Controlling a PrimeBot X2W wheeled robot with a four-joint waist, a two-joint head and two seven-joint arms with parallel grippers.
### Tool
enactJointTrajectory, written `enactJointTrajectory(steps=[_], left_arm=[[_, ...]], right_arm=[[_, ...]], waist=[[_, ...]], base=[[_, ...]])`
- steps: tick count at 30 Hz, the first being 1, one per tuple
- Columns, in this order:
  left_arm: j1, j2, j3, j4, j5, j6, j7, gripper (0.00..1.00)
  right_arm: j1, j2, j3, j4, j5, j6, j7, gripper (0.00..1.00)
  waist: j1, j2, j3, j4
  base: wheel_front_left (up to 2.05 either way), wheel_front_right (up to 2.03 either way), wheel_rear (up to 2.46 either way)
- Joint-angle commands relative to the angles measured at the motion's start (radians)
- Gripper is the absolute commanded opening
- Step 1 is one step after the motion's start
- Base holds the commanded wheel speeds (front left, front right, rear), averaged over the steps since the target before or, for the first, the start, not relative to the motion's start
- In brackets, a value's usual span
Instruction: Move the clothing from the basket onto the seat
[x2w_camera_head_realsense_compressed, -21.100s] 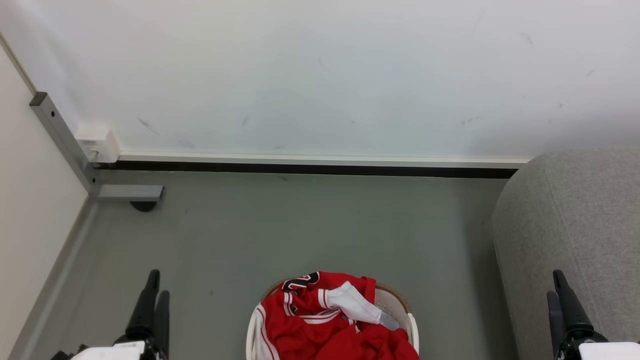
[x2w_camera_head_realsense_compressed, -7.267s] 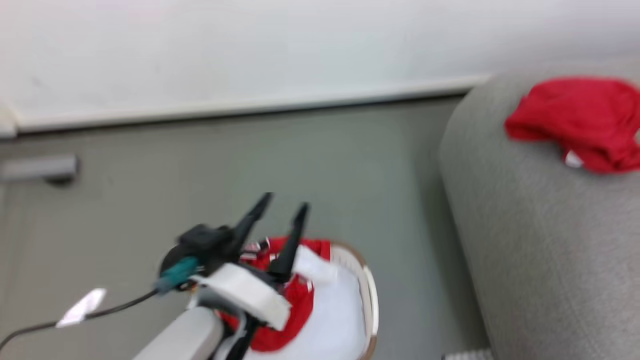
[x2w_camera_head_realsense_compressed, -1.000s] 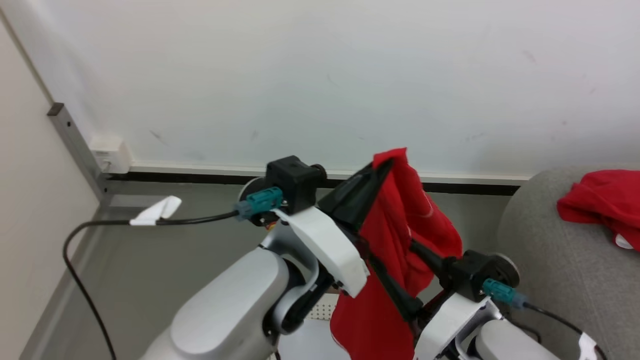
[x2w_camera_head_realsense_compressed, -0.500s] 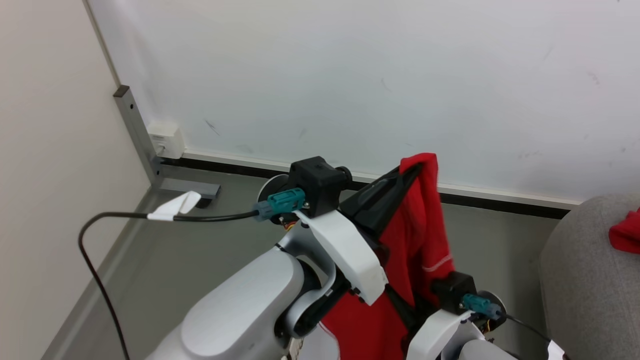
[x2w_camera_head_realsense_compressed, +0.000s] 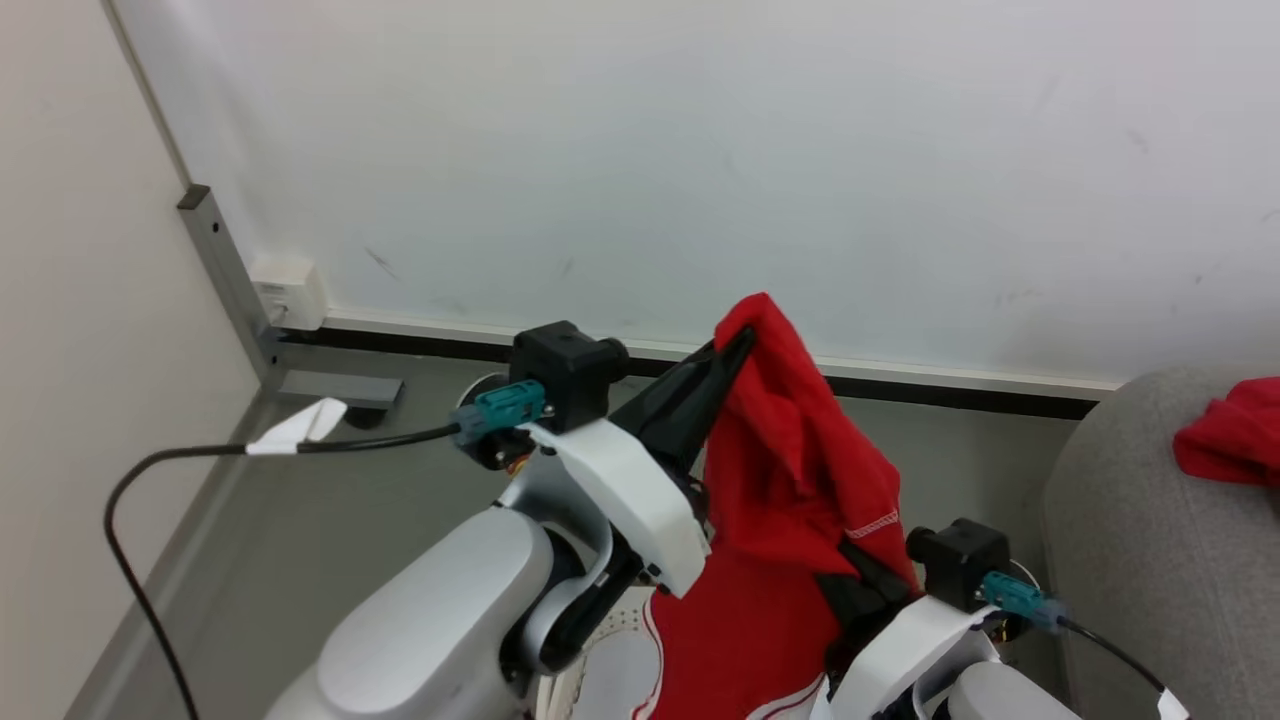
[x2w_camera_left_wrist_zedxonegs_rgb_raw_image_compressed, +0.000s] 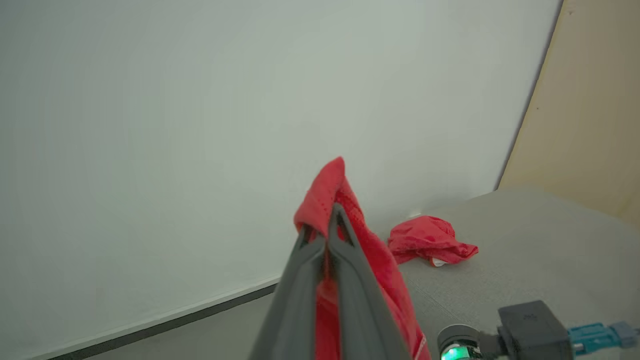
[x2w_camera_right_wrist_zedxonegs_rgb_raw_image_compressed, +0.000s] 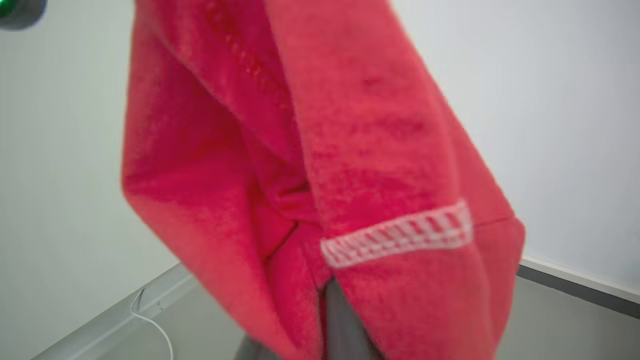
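Centre of the head view, raised above the basket (x2w_camera_head_realsense_compressed: 612, 632): the jersey (x2w_camera_head_realsense_compressed: 790, 470) hangs between both pincers. Left gripper (x2w_camera_head_realsense_compressed: 738, 346) is up high, fingers pressed together on the jersey's top edge. A small red fold pokes out just past the tips, and the rest of the cloth drops down on the right side of the fingers. Left wrist view agrees: the two grey fingers meet with red fabric pinched between them. Right gripper (x2w_camera_head_realsense_compressed: 858, 585) sits lower and to the right, fingers closed and buried in the lower bunch of the same jersey. In the right wrist view, cloth with a white stitched hem drapes over them, one grey finger (x2w_camera_right_wrist_zedxonegs_rgb_raw_image_compressed: 345, 325) peeking out below. Jersey's tail falls toward the basket, white stripe at the bottom edge; can't tell if it touches the basket. Far right, a second red garment (x2w_camera_head_realsense_compressed: 1235, 435) lies crumpled on the seat (x2w_camera_head_realsense_compressed: 1130, 570), well apart from both grippers. White wall (x2w_camera_head_realsense_compressed: 700, 150) behind, grey floor (x2w_camera_head_realsense_compressed: 350, 500) below.
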Motion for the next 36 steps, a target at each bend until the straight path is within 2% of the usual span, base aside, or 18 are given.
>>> enactJointTrajectory(steps=[1,8,14,15,16,23,32,36], left_arm=[[0.020,0.010,0.005,0.006,-0.004,0.005,-0.005,0.00],[0.071,0.060,0.011,-0.015,0.011,0.022,-0.033,0.00],[0.149,0.081,-0.018,-0.095,0.017,0.027,-0.058,0.00],[0.162,0.075,-0.025,-0.109,0.013,0.026,-0.062,0.31],[0.171,0.071,-0.032,-0.118,0.011,0.025,-0.063,1.00],[0.202,0.056,-0.072,-0.151,0.031,0.028,-0.078,1.00],[0.214,0.065,-0.094,-0.142,0.056,0.035,-0.097,1.00],[0.216,0.067,-0.109,-0.123,0.077,0.032,-0.115,1.00]], right_arm=[[0.021,-0.010,-0.020,-0.029,-0.010,-0.002,-0.004,0.00],[0.095,-0.056,-0.182,-0.185,-0.071,-0.002,-0.004,0.00],[0.149,-0.087,-0.353,-0.282,-0.141,-0.002,-0.004,0.00],[0.158,-0.092,-0.380,-0.293,-0.149,-0.002,-0.004,0.00],[0.165,-0.094,-0.397,-0.304,-0.158,-0.002,-0.004,0.00],[0.196,-0.112,-0.484,-0.362,-0.200,-0.002,-0.004,0.00],[0.247,-0.129,-0.561,-0.446,-0.237,-0.002,0.017,0.00],[0.276,-0.131,-0.590,-0.477,-0.242,-0.002,0.031,0.00]], waist=[[-0.0001,0.0000,0.003,-0.016],[-0.0001,0.0000,0.010,-0.096],[-0.0001,0.0000,0.020,-0.194],[-0.0001,0.0000,0.022,-0.209],[-0.0001,0.0000,0.024,-0.225],[-0.0001,0.0000,0.044,-0.355],[-0.0001,0.0000,0.065,-0.519],[-0.0001,0.0000,0.075,-0.557]], base=[[0.00,0.00,0.00],[0.00,0.00,0.00],[0.00,0.00,0.00],[0.00,0.00,0.00],[0.00,0.00,0.00],[0.00,0.00,0.00],[0.00,0.00,0.00],[0.00,0.00,0.00]])
